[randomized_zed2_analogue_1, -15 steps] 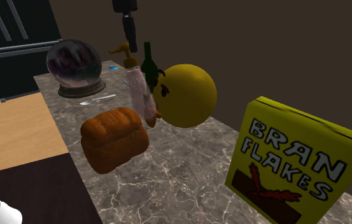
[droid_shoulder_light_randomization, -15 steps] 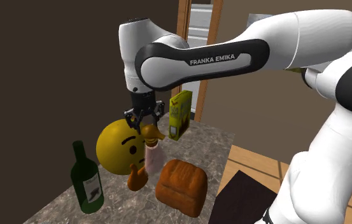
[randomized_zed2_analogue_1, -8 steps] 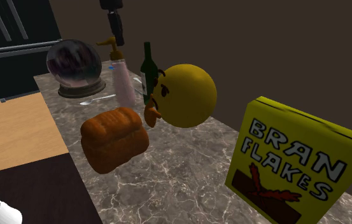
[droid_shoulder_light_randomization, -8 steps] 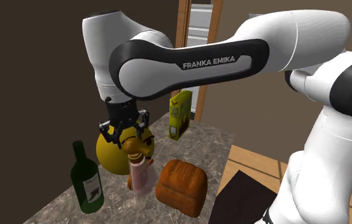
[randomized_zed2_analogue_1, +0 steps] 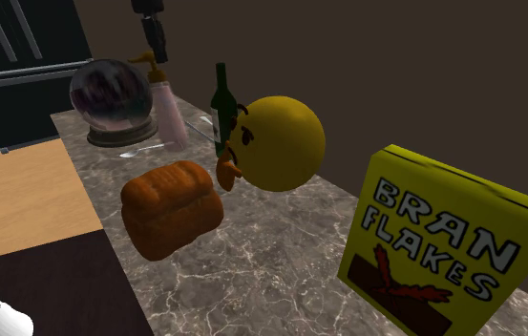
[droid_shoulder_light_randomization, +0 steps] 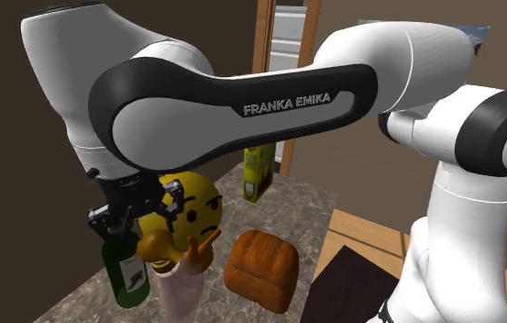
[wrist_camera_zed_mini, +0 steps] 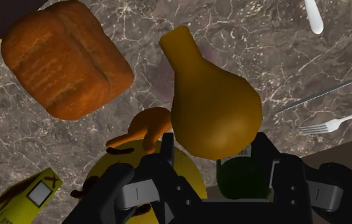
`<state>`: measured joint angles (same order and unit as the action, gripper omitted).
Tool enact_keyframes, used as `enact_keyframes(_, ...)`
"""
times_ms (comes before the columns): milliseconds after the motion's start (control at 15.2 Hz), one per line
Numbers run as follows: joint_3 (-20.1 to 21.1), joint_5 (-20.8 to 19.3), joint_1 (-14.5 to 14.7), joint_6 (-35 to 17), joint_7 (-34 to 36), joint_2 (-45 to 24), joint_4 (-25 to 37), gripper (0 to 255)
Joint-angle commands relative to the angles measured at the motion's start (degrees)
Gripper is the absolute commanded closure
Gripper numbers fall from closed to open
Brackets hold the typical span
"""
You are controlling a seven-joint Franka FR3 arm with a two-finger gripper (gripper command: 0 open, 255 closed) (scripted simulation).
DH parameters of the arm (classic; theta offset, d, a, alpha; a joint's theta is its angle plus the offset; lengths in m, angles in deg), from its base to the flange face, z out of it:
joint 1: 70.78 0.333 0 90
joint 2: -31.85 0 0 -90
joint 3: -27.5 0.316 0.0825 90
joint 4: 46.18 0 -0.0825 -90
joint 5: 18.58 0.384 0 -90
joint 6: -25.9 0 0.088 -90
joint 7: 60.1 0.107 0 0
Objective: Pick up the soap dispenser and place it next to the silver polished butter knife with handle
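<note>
- One arm [droid_shoulder_light_randomization: 242,101] is reaching over the counter. Its one gripper [droid_shoulder_light_randomization: 137,218] is clamping the orange pump of the one soap dispenser [randomized_zed2_analogue_1: 168,110], and in the wrist view the fingers [wrist_camera_zed_mini: 265,156] are pressing on the pump from both sides.
- Going left to right across the second exterior view, one glass globe [randomized_zed2_analogue_1: 111,95] is standing first. The pink dispenser is hanging just at its 3 o'clock. Then one green bottle [randomized_zed2_analogue_1: 221,105], one yellow face ball [randomized_zed2_analogue_1: 281,143] and one cereal box [randomized_zed2_analogue_1: 443,253] are following.
- One bread loaf [randomized_zed2_analogue_1: 171,208] is lying at 6 o'clock from the dispenser.
- In the wrist view, one spoon [wrist_camera_zed_mini: 313,16], one knife [wrist_camera_zed_mini: 324,92] and one fork [wrist_camera_zed_mini: 333,121] are lying on the counter. The knife is lying between the other two, near the dispenser but apart from it.
- I cannot tell whether the dispenser's base is touching the counter.
- The counter [randomized_zed2_analogue_1: 281,258] is showing a grey-brown marbled top. A wood floor [randomized_zed2_analogue_1: 13,191] is running along its 9 o'clock side, with a black fridge [randomized_zed2_analogue_1: 23,57] at 11 o'clock and dark brown walls behind. A door frame [droid_shoulder_light_randomization: 265,37] is standing at 12 o'clock in the shoulder view.
- Since half a second ago, the gripper and dispenser have been moving away from the bottle toward the globe. In the shoulder view they have been sliding toward 7 o'clock.
</note>
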<state>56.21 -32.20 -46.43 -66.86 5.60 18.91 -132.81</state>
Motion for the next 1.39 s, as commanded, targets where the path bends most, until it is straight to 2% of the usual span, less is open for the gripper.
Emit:
enact_keyframes(0,0.91,-1.18,2.4,1.37,3.02,-2.69,3.24,255)
enact_keyframes(462,2.05,-6.54,12.88,8.67,10.9,-15.21,20.65,255)
enact_keyframes(792,2.06,-6.13,11.73,4.31,11.49,-14.3,15.29,255)
enact_keyframes(858,2.0,-6.27,11.95,5.14,11.28,-14.66,16.48,255)
enact_keyframes(924,1.99,-6.27,11.95,5.14,11.28,-14.66,16.48,0)
enact_keyframes(1320,5.19,2.18,9.27,-8.34,16.38,-10.78,3.3,0)
